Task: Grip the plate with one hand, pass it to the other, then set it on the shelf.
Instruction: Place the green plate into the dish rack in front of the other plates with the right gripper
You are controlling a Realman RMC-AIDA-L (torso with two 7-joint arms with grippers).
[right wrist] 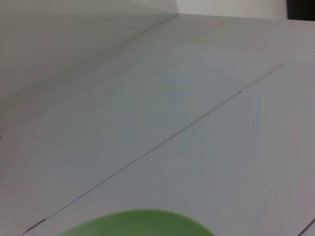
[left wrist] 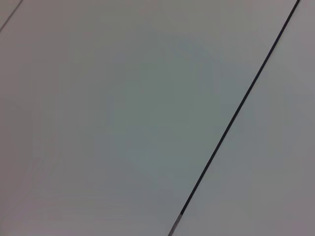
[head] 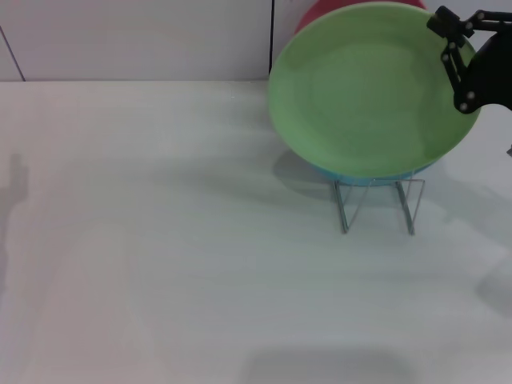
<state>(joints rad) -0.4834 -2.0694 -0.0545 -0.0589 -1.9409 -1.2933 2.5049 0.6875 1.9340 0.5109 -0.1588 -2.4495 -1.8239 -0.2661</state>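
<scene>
The light green plate (head: 368, 88) stands nearly upright, facing me, at the upper right of the head view. My right gripper (head: 453, 60) is shut on its right rim. The plate's lower edge hangs just above the silver wire shelf (head: 376, 204); I cannot tell whether it touches it. A sliver of the green plate (right wrist: 138, 223) shows in the right wrist view. My left gripper is out of view; the left wrist view shows only a pale panel with a dark seam (left wrist: 236, 118).
A turquoise-blue plate (head: 376, 178) stands in the shelf right behind the green one. A red plate (head: 320, 12) peeks out farther back, against the wall. The white table (head: 160, 240) stretches to the left and front.
</scene>
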